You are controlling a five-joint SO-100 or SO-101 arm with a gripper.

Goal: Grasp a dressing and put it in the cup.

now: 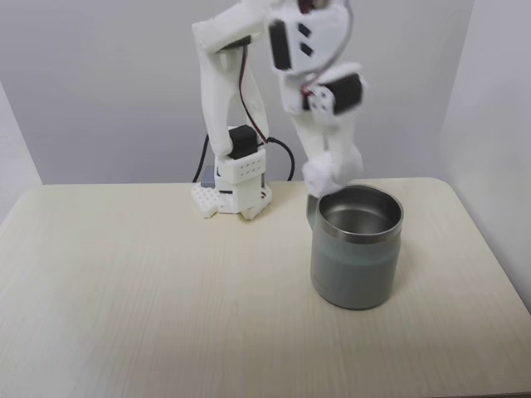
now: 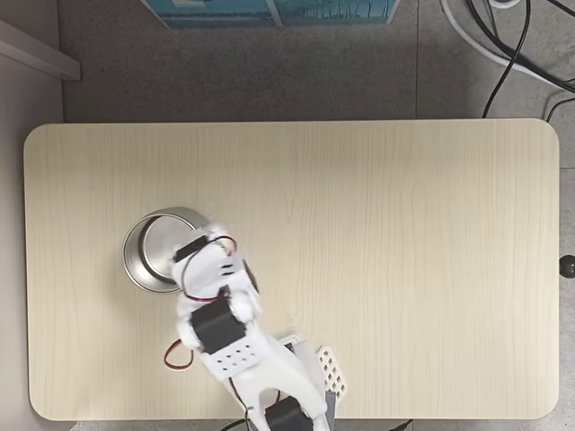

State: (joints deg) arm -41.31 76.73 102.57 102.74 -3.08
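Arm bent over the cup (image 1: 357, 257), which stands upright on the desk (image 1: 149, 290), steel inside showing. Fingers (image 1: 325, 177) point down at the cup's far rim, closed around a small white lump, apparently the dressing (image 1: 318, 176); held there, I judge, so a release drops it inside. In the top-down fixed view the arm overlaps the cup (image 2: 153, 256) edge. Desk around is bare; only the rim near the fingers could catch the roll. Cables (image 2: 512, 45) lie on the floor.

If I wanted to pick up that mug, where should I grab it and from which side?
Probably from above, one finger inside and one outside the steel rim of the mug. It stands upright and open, and its body looks too wide for the end effector. Take the rim's free side, away from the arm.
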